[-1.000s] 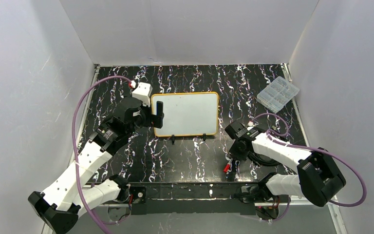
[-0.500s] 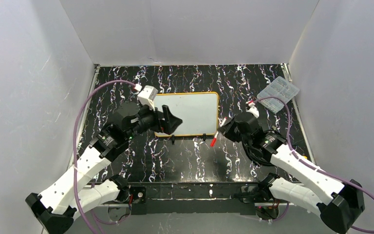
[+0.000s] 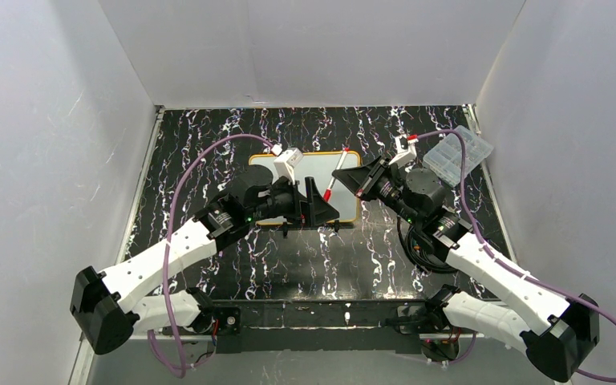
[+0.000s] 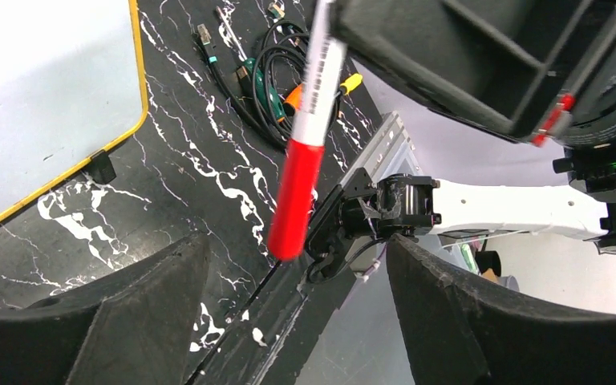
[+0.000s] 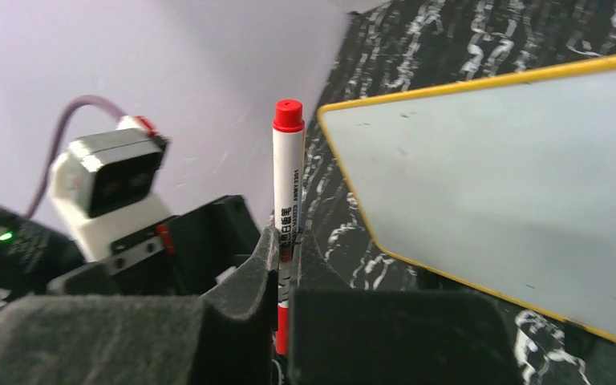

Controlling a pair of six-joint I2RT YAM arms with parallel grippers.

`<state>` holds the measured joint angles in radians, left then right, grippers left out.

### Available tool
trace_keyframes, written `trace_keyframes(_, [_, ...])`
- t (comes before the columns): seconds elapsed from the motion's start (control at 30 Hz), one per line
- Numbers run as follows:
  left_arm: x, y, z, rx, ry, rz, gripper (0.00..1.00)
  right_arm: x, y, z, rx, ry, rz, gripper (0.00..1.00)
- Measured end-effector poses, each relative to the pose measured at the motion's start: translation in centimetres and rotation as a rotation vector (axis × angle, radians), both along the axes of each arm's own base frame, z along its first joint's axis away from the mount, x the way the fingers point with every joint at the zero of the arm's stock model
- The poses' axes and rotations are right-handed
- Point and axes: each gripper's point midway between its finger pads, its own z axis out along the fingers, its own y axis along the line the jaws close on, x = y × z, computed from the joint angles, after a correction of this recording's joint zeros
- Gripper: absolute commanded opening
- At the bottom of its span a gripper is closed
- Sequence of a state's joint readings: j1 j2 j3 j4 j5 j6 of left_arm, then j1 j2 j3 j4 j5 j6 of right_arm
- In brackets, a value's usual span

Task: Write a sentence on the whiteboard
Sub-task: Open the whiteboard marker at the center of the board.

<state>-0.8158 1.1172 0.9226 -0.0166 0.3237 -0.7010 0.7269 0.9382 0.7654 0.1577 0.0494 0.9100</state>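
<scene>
The whiteboard (image 3: 314, 165) lies flat mid-table, yellow-framed; the part that shows is blank and no red sentence is visible. It also shows in the left wrist view (image 4: 40, 96) and the right wrist view (image 5: 513, 176). My right gripper (image 3: 343, 172) is shut on a white marker (image 3: 334, 180) with a red cap, held above the board's right side. In the right wrist view the gripper (image 5: 285, 249) grips the marker (image 5: 288, 176) mid-barrel. My left gripper (image 3: 321, 204) is open and faces it. In the left wrist view the red cap (image 4: 297, 200) hangs just ahead of the open left gripper (image 4: 297, 321), untouched.
A clear plastic compartment box (image 3: 459, 152) sits at the back right. Cables (image 4: 273, 72) lie on the black marbled table (image 3: 208, 136) right of the board. White walls close in three sides.
My right arm has lifted the marker from the front right of the table up over the board's right side. My left arm has swung right across the board, its open jaws turned toward the marker.
</scene>
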Motion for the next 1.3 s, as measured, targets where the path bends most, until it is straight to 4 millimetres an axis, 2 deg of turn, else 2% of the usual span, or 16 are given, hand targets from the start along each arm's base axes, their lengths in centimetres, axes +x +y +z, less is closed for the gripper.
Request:
trace_keyframes(0.1, [0.0,-0.3,-0.1,-0.008,0.014,-0.002,0.56,-0.6,0.7,1.8,0.044,-0.052,0.052,0.01])
trace_keyframes(0.2, [0.0,-0.5,0.0,-0.016,0.014,-0.003,0.44,-1.0,1.0,2.6,0.059,-0.082,0.082,0.01])
trace_keyframes(0.37, [0.3,-0.7,0.5,-0.033,0.003,0.002,0.26,-1.4,1.2,3.1,0.067,-0.103,0.111,0.01])
trace_keyframes(0.53, [0.4,-0.9,1.0,-0.047,-0.01,-0.002,0.13,-1.6,1.2,3.1,0.064,-0.106,0.118,0.01])
trace_keyframes(0.6, [0.3,-1.0,1.1,-0.048,-0.021,-0.011,0.0,-1.6,1.2,3.1,0.064,-0.106,0.116,0.01])
trace_keyframes(0.77, [0.0,-0.9,1.1,-0.024,-0.054,-0.041,0.0,-1.7,1.3,2.9,0.061,-0.1,0.126,0.03])
trace_keyframes(0.9, [-0.2,0.1,0.7,0.036,-0.081,-0.08,0.0,-2.1,1.4,2.6,0.039,-0.089,0.145,0.44])
trace_keyframes(1.0, [0.1,1.7,0.6,0.074,-0.098,-0.114,0.0,-2.6,1.4,1.7,-0.028,-0.08,0.182,0.66])
trace_keyframes(1.13, [0.4,3.8,0.9,0.114,-0.137,-0.173,0.0,-3.2,1.2,1.1,-0.133,-0.073,0.259,0.83])
trace_keyframes(1.3, [-2.7,4.7,0.3,0.147,-0.173,-0.368,0.0,-3.2,0.4,1.3,-0.197,-0.072,0.377,0.92])
